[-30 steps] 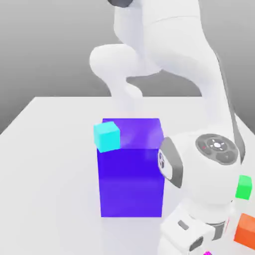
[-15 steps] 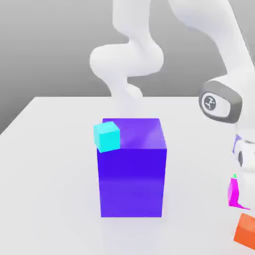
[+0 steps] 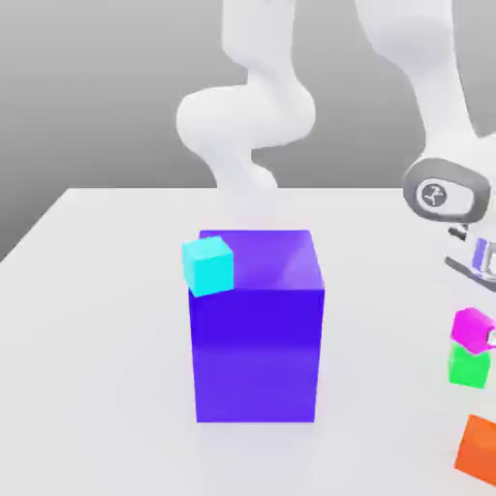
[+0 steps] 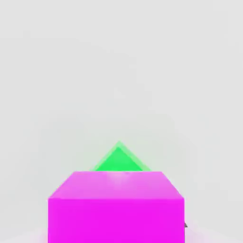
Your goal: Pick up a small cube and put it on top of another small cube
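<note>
- Off to the exterior view's right of the big purple-blue block (image 3: 257,325), well apart from it, is where the action is: the small magenta-pink cube (image 3: 470,326) sits on top of the small green cube (image 3: 467,367), touching it.
- Magenta one looks turned a bit compared with the green one under it, so the stack isn't perfectly square.
- Hand view backs that up: magenta cube (image 4: 116,206) up close, with a corner of the green cube (image 4: 118,159) poking out behind it.
- Arm (image 3: 252,126) rises behind the block, bends over, then a long link comes down on the block's right side in the exterior view.
- Wrist joint (image 3: 441,194) hangs higher than the block's top, and the hand below it points down at the stack.
- Tool (image 3: 487,334) is right at the magenta cube, cut by the frame edge. Honestly can't tell whether it's released or clamped on the cube.
- Cyan cube (image 3: 208,264) sits against the block's upper corner on the exterior view's left.
- Orange cube (image 3: 478,446) is on the white counter (image 3: 97,339), right of the block too, nearer the camera than the stack and not touching it.
</note>
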Available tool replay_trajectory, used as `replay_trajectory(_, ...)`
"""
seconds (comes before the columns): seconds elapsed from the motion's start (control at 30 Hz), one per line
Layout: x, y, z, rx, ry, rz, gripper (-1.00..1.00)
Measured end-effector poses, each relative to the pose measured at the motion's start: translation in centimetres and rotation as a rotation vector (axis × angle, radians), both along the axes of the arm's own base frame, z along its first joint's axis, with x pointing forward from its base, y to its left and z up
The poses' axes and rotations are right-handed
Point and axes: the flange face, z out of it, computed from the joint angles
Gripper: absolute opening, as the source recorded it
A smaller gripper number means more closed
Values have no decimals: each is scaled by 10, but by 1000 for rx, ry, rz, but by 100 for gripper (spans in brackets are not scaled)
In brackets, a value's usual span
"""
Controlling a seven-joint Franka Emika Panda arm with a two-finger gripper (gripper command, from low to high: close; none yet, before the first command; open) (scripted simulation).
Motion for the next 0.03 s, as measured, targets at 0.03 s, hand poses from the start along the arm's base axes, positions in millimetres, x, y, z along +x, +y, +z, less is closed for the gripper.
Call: replay_trajectory(0.03,0,0,0,0,0,0,100)
